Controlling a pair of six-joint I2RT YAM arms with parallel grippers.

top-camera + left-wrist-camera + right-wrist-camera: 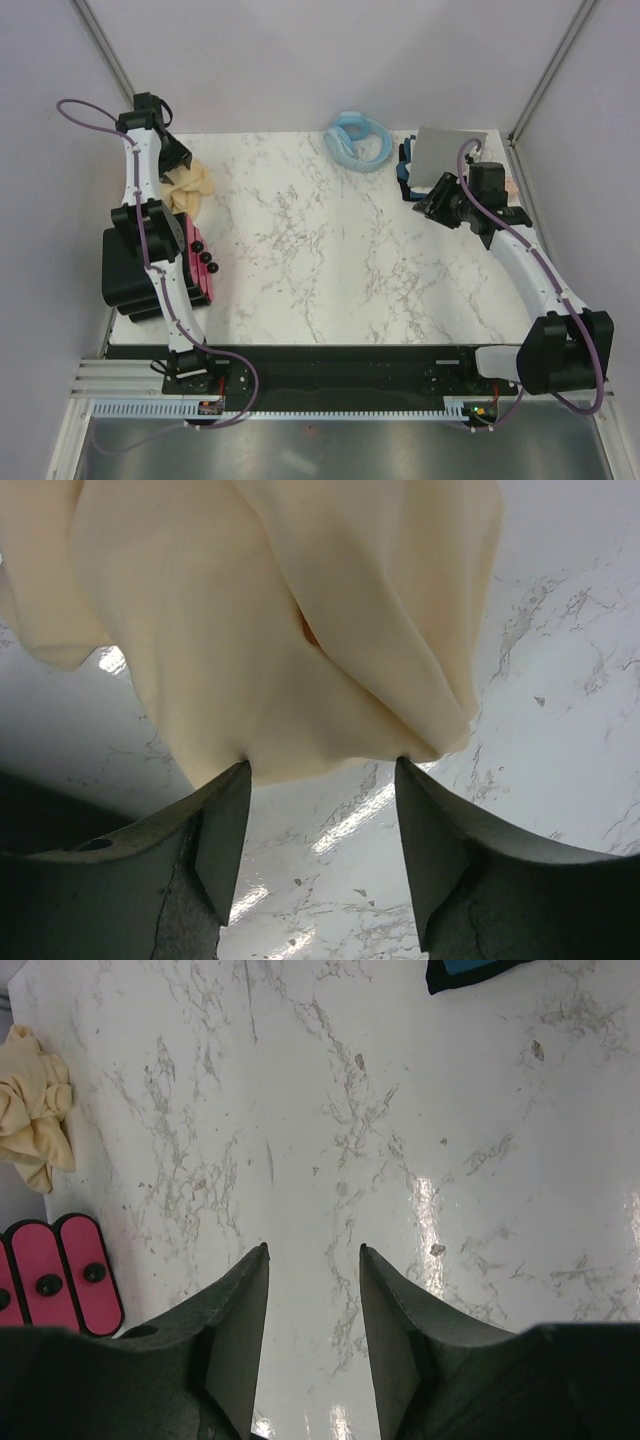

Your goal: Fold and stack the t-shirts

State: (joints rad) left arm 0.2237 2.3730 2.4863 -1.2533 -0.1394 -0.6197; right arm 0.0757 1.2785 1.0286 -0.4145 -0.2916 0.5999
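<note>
A pale yellow-cream t-shirt (190, 188) lies crumpled at the table's back left. It fills the upper part of the left wrist view (280, 630). My left gripper (322, 765) (178, 162) is open right at the shirt's near edge. The fingertips (236, 780) touch the cloth's hem, and only bare marble shows between the jaws. A folded grey t-shirt (450, 155) rests on a dark navy one (405, 178) (470, 972) at the back right. My right gripper (313, 1248) (428, 207) hovers open and empty over the marble beside that stack. The cream t-shirt (35, 1110) shows far off in its view.
A light blue ring-shaped thing (358, 140) lies at the back middle. A black box with a pink-red side (197, 265) (60, 1275) stands at the table's left edge beside the left arm. White walls close in the table (330, 260) on three sides.
</note>
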